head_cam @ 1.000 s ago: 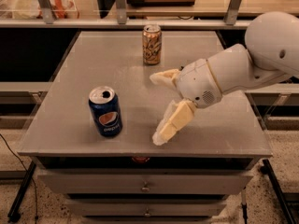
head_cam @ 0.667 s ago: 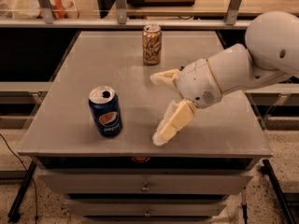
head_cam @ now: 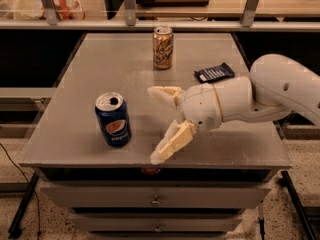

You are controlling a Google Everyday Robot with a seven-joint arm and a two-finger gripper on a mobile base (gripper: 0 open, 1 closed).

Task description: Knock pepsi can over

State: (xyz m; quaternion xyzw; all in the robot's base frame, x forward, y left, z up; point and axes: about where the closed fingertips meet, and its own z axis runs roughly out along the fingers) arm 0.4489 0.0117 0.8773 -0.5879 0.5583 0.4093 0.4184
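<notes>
The pepsi can (head_cam: 113,119), dark blue with the round logo and a silver top, stands upright near the front left of the grey table (head_cam: 90,69). My gripper (head_cam: 154,124) is to the right of the can, a short gap away, at about the can's height. Its two cream fingers (head_cam: 172,141) are spread wide apart and hold nothing. The white arm reaches in from the right.
A tan-gold patterned can (head_cam: 163,47) stands upright at the back middle of the table. A dark snack packet (head_cam: 214,73) lies at the back right. Shelves with rails run behind the table. Drawers sit below its front edge.
The arm has drawn lower and a little left, uncovering the dark packet. The pepsi can stands as before.
</notes>
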